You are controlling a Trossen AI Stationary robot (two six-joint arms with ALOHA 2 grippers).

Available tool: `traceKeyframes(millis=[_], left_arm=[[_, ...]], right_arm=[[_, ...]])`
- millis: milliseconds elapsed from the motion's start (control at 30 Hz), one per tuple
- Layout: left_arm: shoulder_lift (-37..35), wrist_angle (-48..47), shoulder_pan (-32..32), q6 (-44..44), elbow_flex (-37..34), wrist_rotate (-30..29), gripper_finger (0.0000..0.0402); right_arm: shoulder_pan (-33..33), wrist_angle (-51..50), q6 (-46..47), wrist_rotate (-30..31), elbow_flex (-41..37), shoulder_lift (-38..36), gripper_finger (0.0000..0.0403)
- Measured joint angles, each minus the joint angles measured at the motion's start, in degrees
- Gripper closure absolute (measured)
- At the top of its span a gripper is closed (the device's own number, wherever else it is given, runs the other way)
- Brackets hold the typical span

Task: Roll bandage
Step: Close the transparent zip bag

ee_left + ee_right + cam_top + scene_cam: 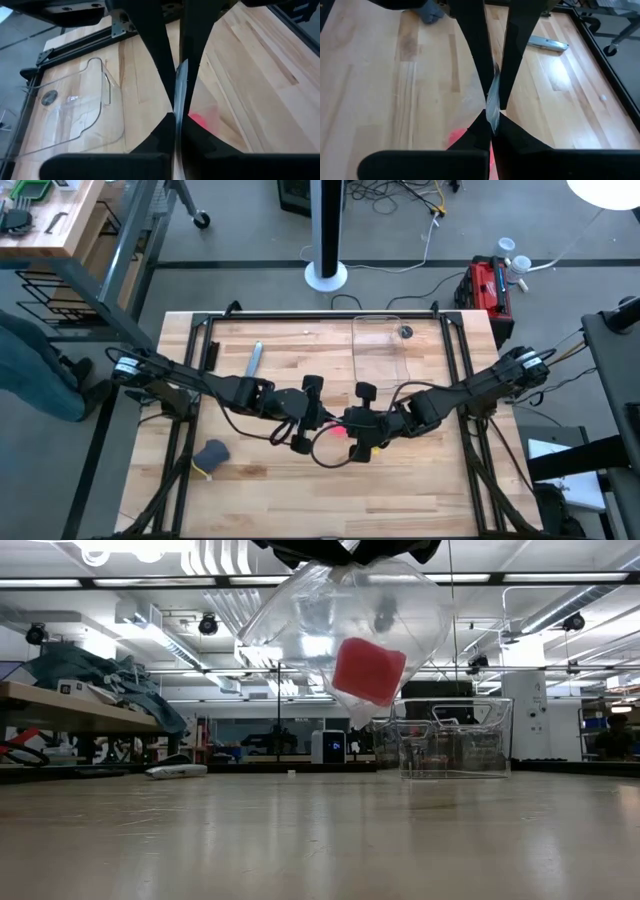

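The bandage is a small compact pink roll (369,671) inside a clear plastic bag (300,620) that hangs above the table's middle. From above, the roll shows pink (336,431) between the two grippers. My left gripper (314,423) and my right gripper (356,426) face each other, both shut on the bag's top. In the left wrist view the roll (200,119) shows below the fingers. It also shows in the right wrist view (458,138). My left gripper pinches the bag's upper edge (180,82) between its two fingers, coming from the table's left. The plastic stands as a thin sheet in the shut jaws. The bag hangs below, clear of the table. My right gripper pinches the bag's upper edge (493,92) between its two fingers, coming from the table's right. The plastic shows as a thin crinkled strip between them. The bag hangs below with the roll in it, lifted clear.
A clear plastic tray (378,346) lies at the far middle of the table and shows as a clear box (455,737) in the low view. A silver tool (254,360) lies far left. A dark grey-blue lump (212,452) lies near left.
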Motion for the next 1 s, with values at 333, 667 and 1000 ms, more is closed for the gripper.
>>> traceKeyframes(millis=[333, 667, 1000], left_arm=[[0.0, -2.5, 0.0, -0.8, 0.0, 0.1, 0.0400], [-0.3, -2.9, 0.0, 0.5, 0.0, 0.9, 0.0401], [-0.7, -2.2, 0.0, 0.5, 0.0, 1.2, 0.0401]], right_arm=[[0.0, 0.1, 0.0, -0.2, 0.0, 0.0, 0.0403], [-0.1, 0.1, 0.0, -0.3, 0.0, 0.0, 0.0403], [-0.7, 1.6, -0.5, -3.5, 0.0, 0.0, 0.0384]])
